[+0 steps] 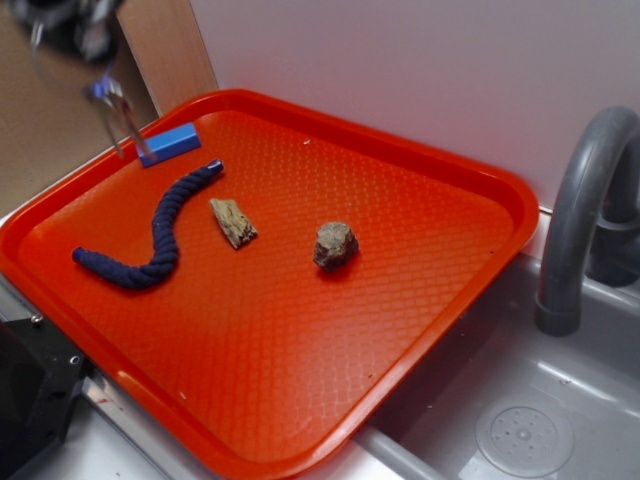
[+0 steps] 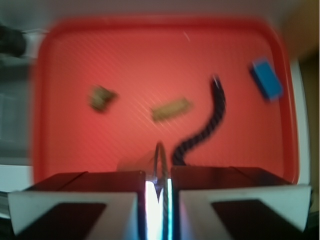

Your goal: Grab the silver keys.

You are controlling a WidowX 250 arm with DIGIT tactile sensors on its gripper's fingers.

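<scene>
The gripper [image 2: 159,192] has its fingers [image 2: 75,207] drawn close, pinching the silver keys [image 2: 160,157], which jut forward from the narrow gap between them. In the exterior view the keys [image 1: 117,118] hang blurred above the far left corner of the red tray [image 1: 480,165]. Below lie the dark blue rope [image 2: 205,127], a tan wood piece [image 2: 171,110] and a brown rock [image 2: 101,97]. The blue block [image 2: 266,80] lies farther off, near the tray's rim.
</scene>
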